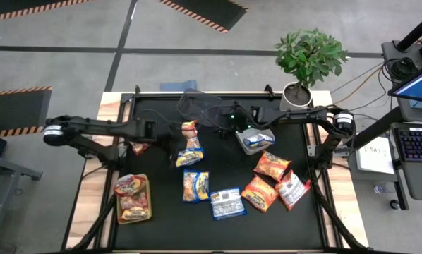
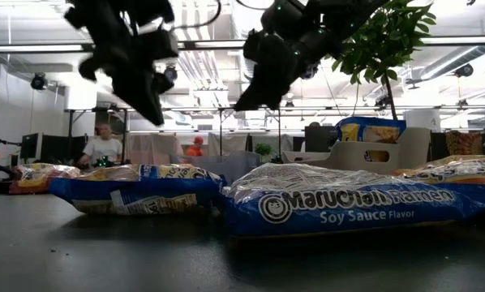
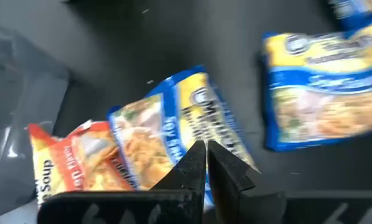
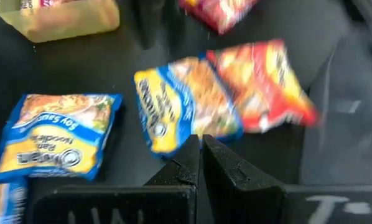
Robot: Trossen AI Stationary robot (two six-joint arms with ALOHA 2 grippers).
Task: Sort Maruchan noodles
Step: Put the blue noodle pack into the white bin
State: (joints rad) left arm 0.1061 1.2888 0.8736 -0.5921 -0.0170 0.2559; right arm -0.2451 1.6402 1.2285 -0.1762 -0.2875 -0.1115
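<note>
Maruchan noodles lie scattered on the black table (image 1: 161,233). An orange packet (image 1: 190,127) and a blue-and-yellow one (image 1: 190,156) sit mid-table, two more blue ones (image 1: 195,185) (image 1: 227,203) nearer, and orange (image 1: 272,166) (image 1: 260,192) and red-and-white (image 1: 292,189) ones at the right. My left gripper (image 3: 206,155) hovers shut above the blue-and-yellow packet (image 3: 173,137) and the orange one (image 3: 74,165). My right gripper (image 4: 201,146) hangs shut over the same pair (image 4: 186,106) (image 4: 260,84). Both grippers (image 2: 156,113) (image 2: 246,101) are well clear of the packets.
A yellow-green bin (image 1: 132,200) at the near left holds red-pink packets. A grey bin (image 1: 253,138) right of centre holds a blue packet. Another greyish bin (image 1: 197,104) stands at the far edge. A red packet (image 1: 137,148) lies under the left arm. A potted plant (image 1: 306,60) stands at the far right corner.
</note>
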